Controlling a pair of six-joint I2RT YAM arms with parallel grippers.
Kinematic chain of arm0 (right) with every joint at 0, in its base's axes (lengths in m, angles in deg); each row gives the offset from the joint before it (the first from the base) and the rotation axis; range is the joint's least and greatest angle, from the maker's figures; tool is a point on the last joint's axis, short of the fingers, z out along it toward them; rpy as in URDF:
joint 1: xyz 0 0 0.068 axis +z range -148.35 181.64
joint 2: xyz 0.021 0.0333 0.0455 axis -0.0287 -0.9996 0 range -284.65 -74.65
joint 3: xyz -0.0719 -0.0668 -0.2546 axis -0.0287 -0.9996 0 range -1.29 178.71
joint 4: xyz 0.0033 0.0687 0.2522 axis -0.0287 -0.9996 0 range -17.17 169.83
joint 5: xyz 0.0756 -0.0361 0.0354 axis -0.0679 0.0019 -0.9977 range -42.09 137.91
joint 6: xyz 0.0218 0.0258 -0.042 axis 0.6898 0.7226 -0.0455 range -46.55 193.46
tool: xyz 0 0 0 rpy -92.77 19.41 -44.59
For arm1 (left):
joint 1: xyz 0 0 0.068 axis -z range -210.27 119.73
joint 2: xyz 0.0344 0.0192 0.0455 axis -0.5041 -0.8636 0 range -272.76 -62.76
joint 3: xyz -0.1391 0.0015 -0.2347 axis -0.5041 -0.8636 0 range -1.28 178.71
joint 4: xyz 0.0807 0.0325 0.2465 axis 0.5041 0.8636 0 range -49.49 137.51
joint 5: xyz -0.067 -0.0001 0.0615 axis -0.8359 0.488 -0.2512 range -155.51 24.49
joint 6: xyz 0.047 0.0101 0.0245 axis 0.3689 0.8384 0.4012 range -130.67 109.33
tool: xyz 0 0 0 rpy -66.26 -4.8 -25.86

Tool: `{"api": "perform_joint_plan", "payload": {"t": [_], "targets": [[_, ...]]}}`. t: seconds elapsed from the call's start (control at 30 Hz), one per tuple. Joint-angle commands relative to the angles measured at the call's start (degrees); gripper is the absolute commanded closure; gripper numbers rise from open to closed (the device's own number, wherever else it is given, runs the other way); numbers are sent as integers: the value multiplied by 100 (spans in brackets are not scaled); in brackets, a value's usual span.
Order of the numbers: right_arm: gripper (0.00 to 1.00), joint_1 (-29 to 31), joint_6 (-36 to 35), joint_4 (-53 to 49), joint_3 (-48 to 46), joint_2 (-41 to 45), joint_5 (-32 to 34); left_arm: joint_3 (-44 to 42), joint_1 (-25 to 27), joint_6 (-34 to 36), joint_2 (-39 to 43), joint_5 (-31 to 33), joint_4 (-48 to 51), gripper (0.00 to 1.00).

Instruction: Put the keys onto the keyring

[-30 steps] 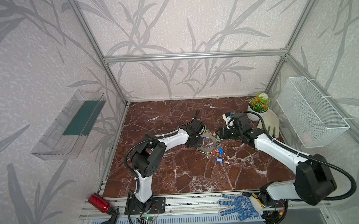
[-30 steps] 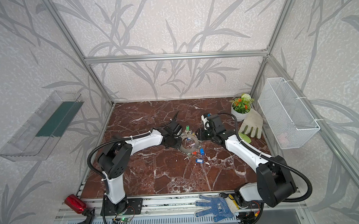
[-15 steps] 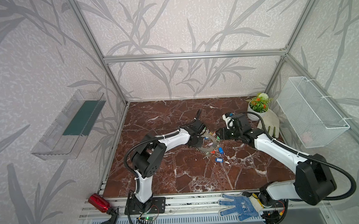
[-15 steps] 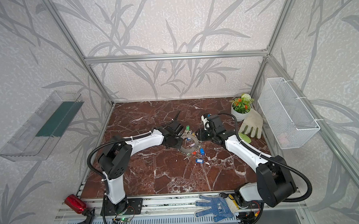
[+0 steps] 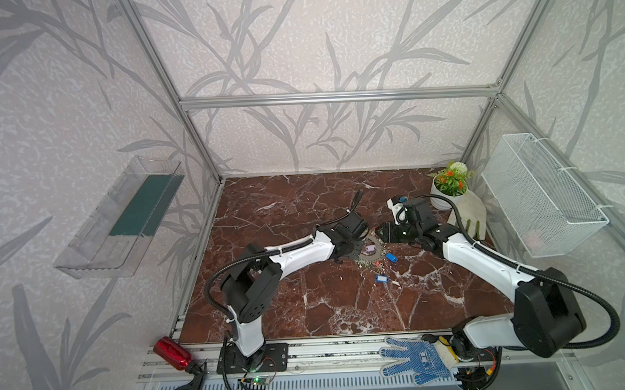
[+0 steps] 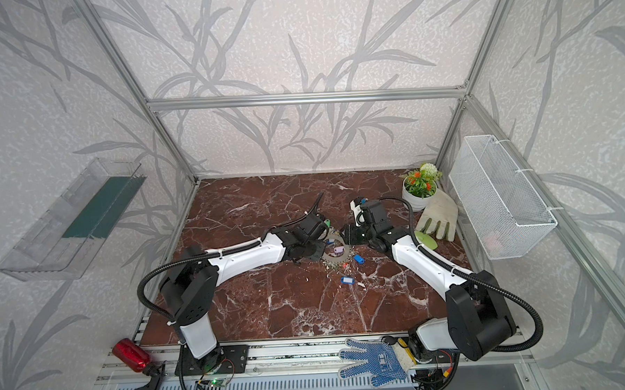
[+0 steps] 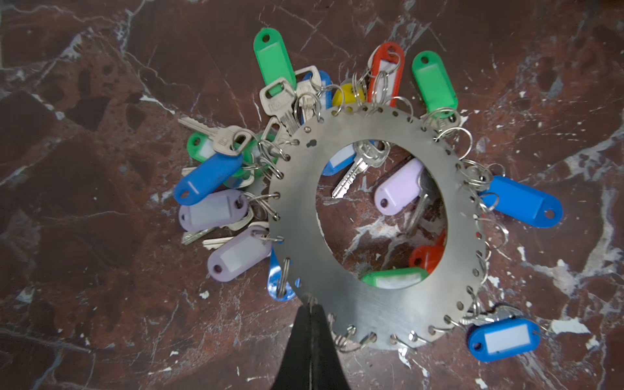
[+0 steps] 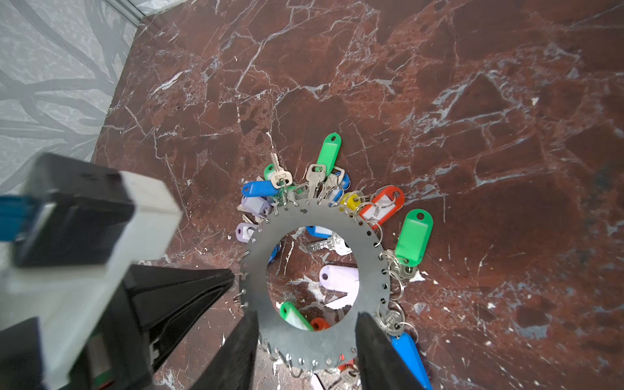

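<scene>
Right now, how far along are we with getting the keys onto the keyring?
Mostly done, it seems: many tagged keys hang from split rings round the keyring. In hand: the left end effector is shut on its rim; the right end effector is open above it, holding nothing. Left: a few rings by the left grip are bare, and a lilac-tagged key lying in the keyring's middle looks unattached.

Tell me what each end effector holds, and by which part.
Left end effector: shut at the keyring rim; what it pinches is unclear. Right end effector: open above the keyring, holding nothing.
</scene>
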Motion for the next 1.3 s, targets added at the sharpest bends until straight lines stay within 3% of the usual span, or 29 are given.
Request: {"api": "perform_joint_plan", "payload": {"t": [0.0, 0.27, 0.57, 0.8, 1.03, 1.27], "targets": [[51, -33, 66, 99, -53, -2, -46, -286, 11, 66, 401, 387, -633, 100], [52, -27, 145, 195, -45, -45, -141, -752, 11, 13, 1047, 451, -1328, 100], [52, -28, 215, 253, -77, 20, -280, -658, 15, -288, 1294, -452, -1674, 100], [50, 22, 122, 297, -96, 8, -556, -251, 12, -354, 1052, -281, -1186, 100], [37, 236, -10, 882, -456, 211, -986, 79, 5, -521, 894, -201, -760, 100], [34, 285, -172, 1285, -721, 490, -1292, 480, 5, -621, 854, -140, -360, 100]]}}
